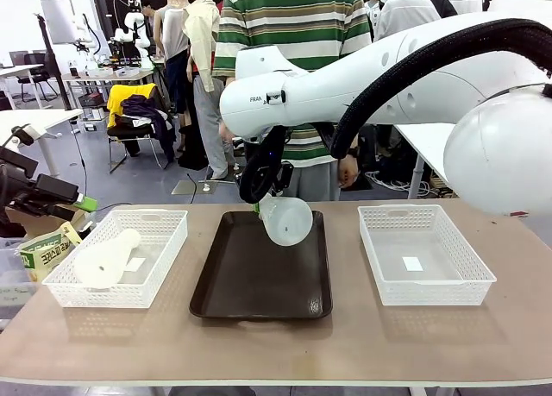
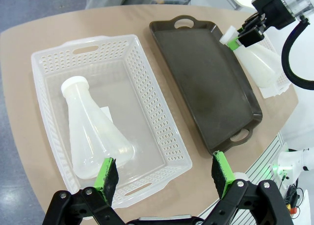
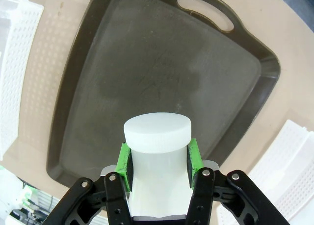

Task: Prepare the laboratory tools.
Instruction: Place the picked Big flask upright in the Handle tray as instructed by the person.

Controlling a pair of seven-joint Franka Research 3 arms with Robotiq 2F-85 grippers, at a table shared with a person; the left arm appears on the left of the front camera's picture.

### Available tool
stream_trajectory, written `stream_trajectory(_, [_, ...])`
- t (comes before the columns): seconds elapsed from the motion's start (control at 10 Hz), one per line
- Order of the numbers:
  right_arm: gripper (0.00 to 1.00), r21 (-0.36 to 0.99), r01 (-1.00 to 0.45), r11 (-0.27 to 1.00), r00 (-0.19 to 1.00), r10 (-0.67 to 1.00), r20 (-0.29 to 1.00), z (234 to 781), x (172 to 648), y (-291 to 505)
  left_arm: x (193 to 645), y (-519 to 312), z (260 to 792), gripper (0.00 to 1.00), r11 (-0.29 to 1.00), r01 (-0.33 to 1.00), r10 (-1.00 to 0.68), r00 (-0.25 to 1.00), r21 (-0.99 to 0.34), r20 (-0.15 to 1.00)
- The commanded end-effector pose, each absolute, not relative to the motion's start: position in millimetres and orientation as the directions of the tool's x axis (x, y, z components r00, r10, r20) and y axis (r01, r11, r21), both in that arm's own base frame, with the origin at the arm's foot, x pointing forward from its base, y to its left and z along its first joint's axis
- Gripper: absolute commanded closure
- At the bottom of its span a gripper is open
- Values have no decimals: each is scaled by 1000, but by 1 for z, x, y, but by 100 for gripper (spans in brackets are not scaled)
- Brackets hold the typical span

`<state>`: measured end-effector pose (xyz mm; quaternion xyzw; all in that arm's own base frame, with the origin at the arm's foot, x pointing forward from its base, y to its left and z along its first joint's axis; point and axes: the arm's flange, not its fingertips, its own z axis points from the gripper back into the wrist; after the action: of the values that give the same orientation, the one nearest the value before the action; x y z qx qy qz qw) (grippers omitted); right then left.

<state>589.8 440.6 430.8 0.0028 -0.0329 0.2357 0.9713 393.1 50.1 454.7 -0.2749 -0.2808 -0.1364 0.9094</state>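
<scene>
Right pincer (image 3: 157, 159) is clamped on the neck of one Erlenmeyer flask (image 1: 286, 221), with a green pad pressed on each side just under the white cap. The flask hangs tilted from the fingers, its wide base lower than the neck and pointing away from the wrist. The dark brown tray (image 1: 259, 284) is straight beneath this pincer. Can't tell whether the flask's base touches the tray, though it looks to be a bit above it.

Left pincer (image 2: 165, 172) is spread wide with nothing between the pads, hovering above the white mesh basket (image 2: 162, 112). The second flask (image 2: 91, 132) lies on its side in that basket, below this pincer. Its base end sits close to one green pad and its capped neck points away from the fingers. The tray lies off beyond the other pad.

Another white basket (image 1: 470, 262) sits on the tabletop (image 1: 345, 344) on the far side of the tray from the left pincer, with just a small white slip inside. A person in a striped shirt (image 1: 293, 25) stands past the right pincer, across the tabletop.
</scene>
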Motion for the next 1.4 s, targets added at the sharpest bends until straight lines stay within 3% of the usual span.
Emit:
stream_trajectory(0.0, [100,-10,-458,889,887,457,69,431,590,441,394,53,452,0,796,424,-97,793,-431,602])
stream_trajectory(1.3, [100,-10,-458,889,887,457,69,431,590,441,394,53,452,0,796,424,-97,793,-431,602])
